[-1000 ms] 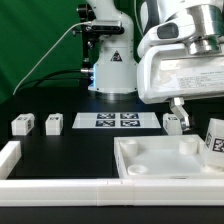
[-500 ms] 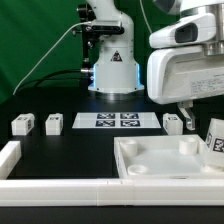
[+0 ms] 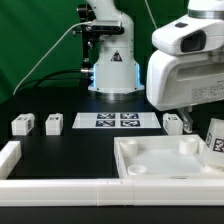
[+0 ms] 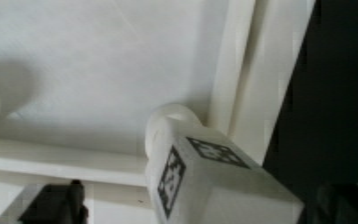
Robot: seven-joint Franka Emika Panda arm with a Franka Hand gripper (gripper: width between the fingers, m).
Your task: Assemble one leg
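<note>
A white leg (image 3: pixel 215 138) with a black-and-white marker stands upright in the near right corner of the large white tray (image 3: pixel 150 165). In the wrist view the same leg (image 4: pixel 220 175) stands between my two dark fingers (image 4: pixel 51 203), with a gap on each side. My gripper (image 4: pixel 202 205) is open and empty, with its jaws either side of the leg. In the exterior view the gripper (image 3: pixel 200 112) hangs just above that leg. Three more legs stand on the black table: two (image 3: pixel 20 125) (image 3: pixel 53 124) at the exterior view's left and one (image 3: pixel 172 123) behind the tray.
The marker board (image 3: pixel 118 121) lies between the loose legs. A white rail (image 3: pixel 60 190) runs along the front edge and turns up the left side (image 3: pixel 8 153). The robot base (image 3: pixel 110 70) stands at the back.
The hand has turned nearly in place, over the leg in the tray. The legs and the tray have not moved.
</note>
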